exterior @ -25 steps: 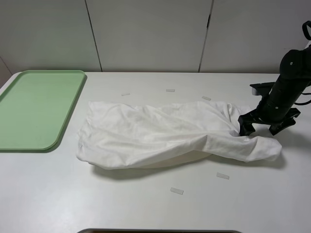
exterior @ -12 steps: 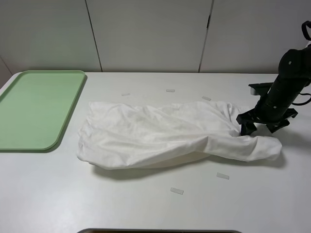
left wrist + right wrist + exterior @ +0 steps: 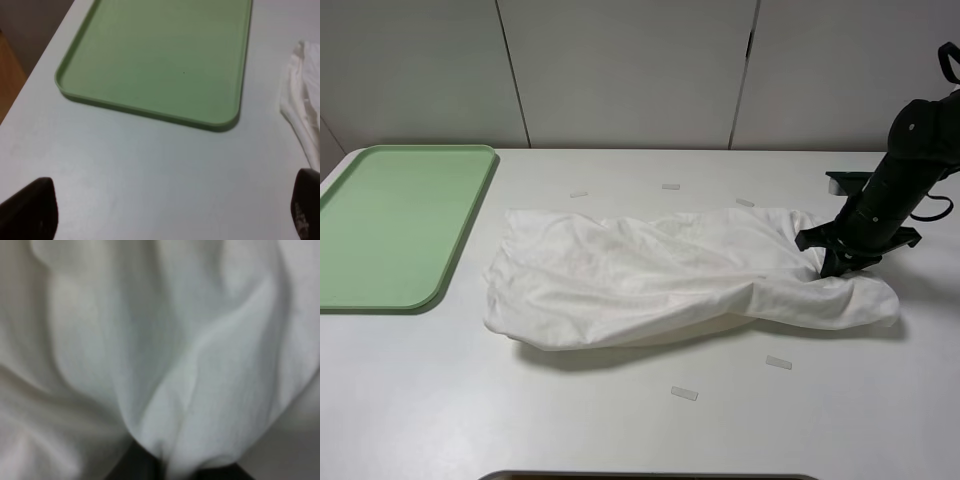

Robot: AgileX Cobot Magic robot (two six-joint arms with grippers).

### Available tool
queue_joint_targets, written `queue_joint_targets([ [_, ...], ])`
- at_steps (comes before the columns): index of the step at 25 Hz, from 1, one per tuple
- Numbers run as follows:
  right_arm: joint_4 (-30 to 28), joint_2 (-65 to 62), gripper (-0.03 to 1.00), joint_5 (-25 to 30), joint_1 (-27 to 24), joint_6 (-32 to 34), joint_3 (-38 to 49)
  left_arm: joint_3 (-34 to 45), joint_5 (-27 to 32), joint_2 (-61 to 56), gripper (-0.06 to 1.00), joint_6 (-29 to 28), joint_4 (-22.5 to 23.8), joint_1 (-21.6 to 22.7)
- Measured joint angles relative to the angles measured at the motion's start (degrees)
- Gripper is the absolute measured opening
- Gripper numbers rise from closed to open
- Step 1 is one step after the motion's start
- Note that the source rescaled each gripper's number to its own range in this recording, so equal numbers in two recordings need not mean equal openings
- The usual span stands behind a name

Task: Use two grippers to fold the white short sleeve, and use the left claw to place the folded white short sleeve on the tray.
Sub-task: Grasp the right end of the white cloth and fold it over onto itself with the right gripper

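The white short sleeve (image 3: 650, 275) lies crumpled and stretched across the middle of the table. My right gripper (image 3: 825, 255) sits at its right end, with cloth bunched into the claw. The right wrist view is filled with the white cloth (image 3: 160, 350), gathered to a point at the claw. The left arm is out of the exterior view. In the left wrist view my left gripper (image 3: 167, 212) is open and empty above bare table, its fingertips (image 3: 27, 210) far apart. The green tray (image 3: 165, 55) lies just ahead of it, the shirt's edge (image 3: 305, 115) beside. The tray (image 3: 390, 225) is empty at the table's left.
Small pale tape strips lie on the table, one in front of the shirt (image 3: 683, 393), another (image 3: 778, 362) to its right, and several behind it (image 3: 670, 186). A pale panelled wall stands behind the table.
My right gripper has turned and shifted slightly left and back at the shirt's right end. The shirt's left edge has drawn a little to the right.
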Motion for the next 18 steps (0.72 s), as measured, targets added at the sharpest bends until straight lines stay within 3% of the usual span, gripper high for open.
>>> queue_joint_targets([
  [4,-1.2,-1.5,0.09,0.1,0.0,0.1,-0.1,0.0,0.0,-0.1,0.92,0.0,0.0,0.0],
  [8,-6.5,-3.2,0.09,1.1,-0.3,0.2,-1.3,0.0,0.0,-0.1,0.92,0.0,0.0,0.0],
  [18,-18.2,-8.5,0.09,15.0,-0.3,2.0,-14.6,0.0,0.0,-0.1,0.92,0.0,0.0,0.0],
])
